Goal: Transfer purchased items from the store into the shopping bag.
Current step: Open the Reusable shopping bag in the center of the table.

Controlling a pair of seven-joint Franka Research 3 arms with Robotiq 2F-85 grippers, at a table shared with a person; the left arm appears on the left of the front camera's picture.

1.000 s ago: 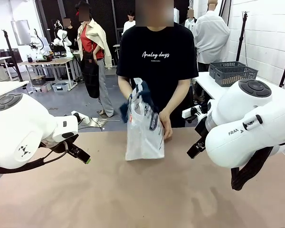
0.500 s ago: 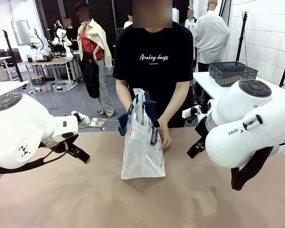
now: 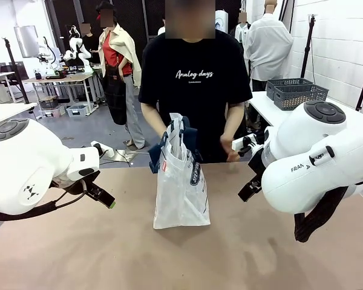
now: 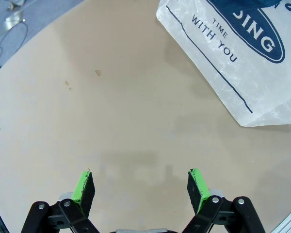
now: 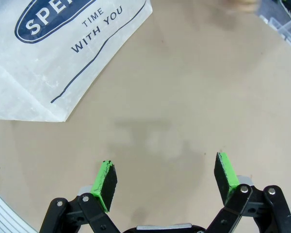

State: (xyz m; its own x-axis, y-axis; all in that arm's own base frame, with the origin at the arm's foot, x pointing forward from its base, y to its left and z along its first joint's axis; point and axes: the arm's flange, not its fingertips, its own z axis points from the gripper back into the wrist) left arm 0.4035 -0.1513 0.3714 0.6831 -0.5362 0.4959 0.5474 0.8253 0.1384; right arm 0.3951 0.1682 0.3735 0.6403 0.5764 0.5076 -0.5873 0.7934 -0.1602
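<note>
Hand (image 3: 231,151) lifted off shopping bag (image 3: 180,193); bag's inside hidden.

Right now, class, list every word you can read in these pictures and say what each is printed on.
"TIME WITH YOU": on the shopping bag, beside its oval logo.
"SPE" and "DING": the logo's two ends, each cut off by a wrist view's edge.
"Analog days": on the person's black T-shirt; the line beneath is too small to read.
"FRAN" and a final "A": on the right arm, the letter between not readable.
The bag's red tag: too small to read.
</note>
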